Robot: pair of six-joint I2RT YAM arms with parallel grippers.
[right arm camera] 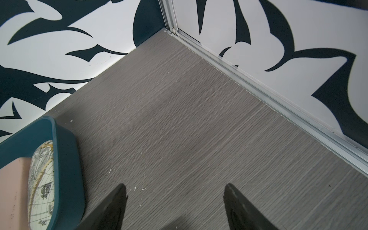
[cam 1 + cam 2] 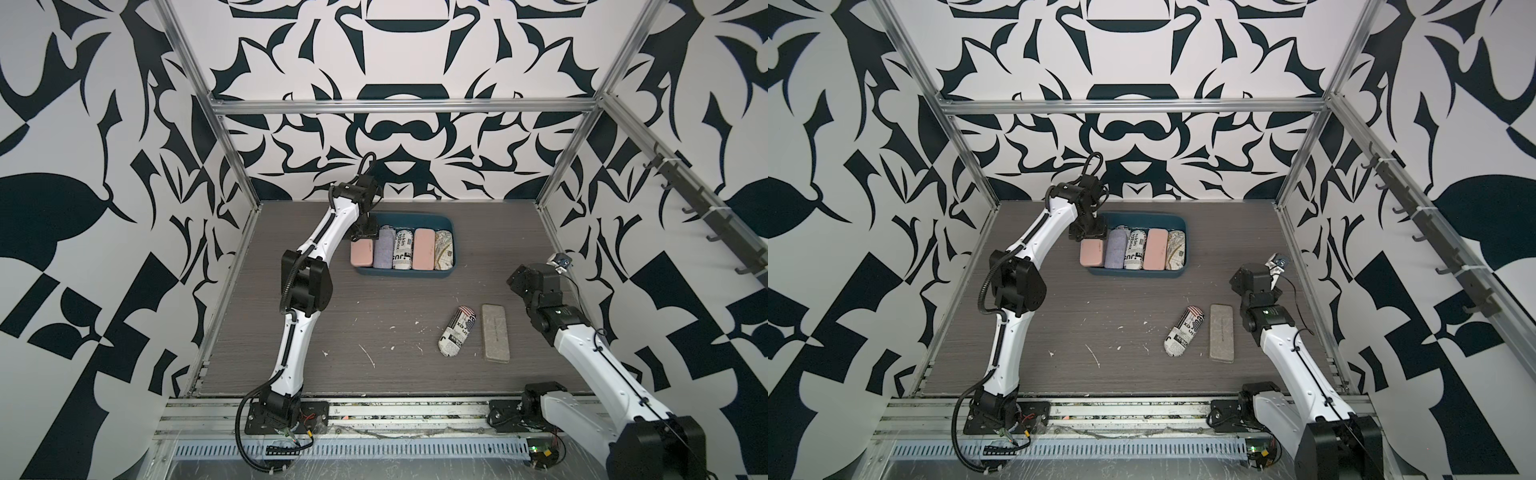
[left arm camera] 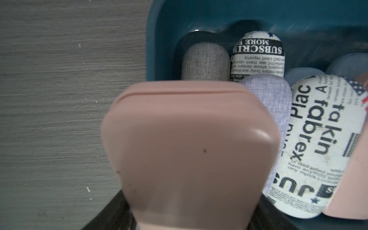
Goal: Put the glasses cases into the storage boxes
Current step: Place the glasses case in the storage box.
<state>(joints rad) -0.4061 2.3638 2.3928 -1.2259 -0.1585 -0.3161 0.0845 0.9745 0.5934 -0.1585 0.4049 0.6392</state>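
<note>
Clamping pink case in left gripper at left end of teal tray, upper centre of frame, with right gripper spread, flag-print case and grey felt case lower right.

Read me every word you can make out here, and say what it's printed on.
"SUBSCRI" (cut off), "MORE": newspaper-print oblong glasses case low in the dark teal plastic tray.
"ta kin", "fabrex", "Plac": top-layer newspaper-print case there.
"ex": flag-marked newspaper-print case outside the tray.
Fine print, and the flat grey felt case's stamp: too small to read.
</note>
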